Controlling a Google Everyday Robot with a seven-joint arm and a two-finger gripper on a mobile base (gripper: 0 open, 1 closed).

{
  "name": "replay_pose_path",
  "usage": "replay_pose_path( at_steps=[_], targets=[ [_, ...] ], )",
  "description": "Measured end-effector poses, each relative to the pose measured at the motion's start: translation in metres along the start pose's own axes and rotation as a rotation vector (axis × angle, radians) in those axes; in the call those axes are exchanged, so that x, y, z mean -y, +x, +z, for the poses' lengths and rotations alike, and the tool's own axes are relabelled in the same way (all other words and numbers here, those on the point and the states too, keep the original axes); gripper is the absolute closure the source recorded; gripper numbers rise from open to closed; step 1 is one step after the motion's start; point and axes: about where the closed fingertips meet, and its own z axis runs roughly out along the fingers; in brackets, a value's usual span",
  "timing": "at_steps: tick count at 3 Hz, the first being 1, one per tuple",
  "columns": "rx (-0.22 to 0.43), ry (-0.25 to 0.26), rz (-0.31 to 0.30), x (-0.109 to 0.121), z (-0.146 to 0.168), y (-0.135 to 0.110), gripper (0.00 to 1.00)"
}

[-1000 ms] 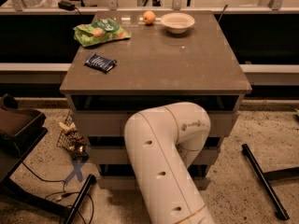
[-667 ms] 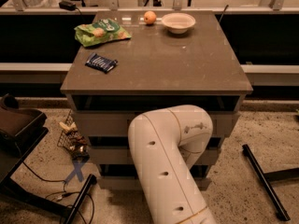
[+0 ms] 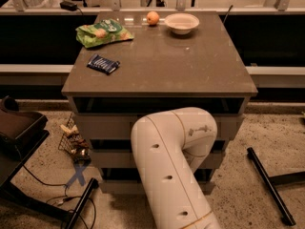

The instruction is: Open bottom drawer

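Little has moved in the last second: the white arm (image 3: 174, 171) has only nudged a touch toward 3 o'clock, its bent elbow in front of the cabinet (image 3: 162, 66). It comes up from 6 o'clock and folds over across the middle of the drawer fronts. The gripper is somewhere behind that elbow, close to the drawers and hidden from where I stand, so I cannot tell its state or whether it has hold of anything. The bottom drawer (image 3: 119, 187) sits lowest, at the foot of the cabinet, only the ends of its front showing either side of the arm. On top, a white bowl (image 3: 181, 23) and an orange fruit (image 3: 152, 18) lie at 12 o'clock, a green bag (image 3: 104, 32) at 10, a blue packet (image 3: 103, 64) at 9.
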Motion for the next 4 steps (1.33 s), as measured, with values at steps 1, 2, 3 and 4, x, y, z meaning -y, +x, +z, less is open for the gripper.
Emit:
replay_pose_path(
  at_steps=[1,2,3,4],
  targets=[
    [0.0,0.0,0.0,0.0,0.0,0.0,0.64],
    [0.0,0.0,0.0,0.0,0.0,-0.001,0.67],
    [0.001,0.001,0.0,0.0,0.0,-0.001,0.45],
    [-0.04,-0.111,-0.021,-0.018,0.001,0.001,0.44]
  ],
)
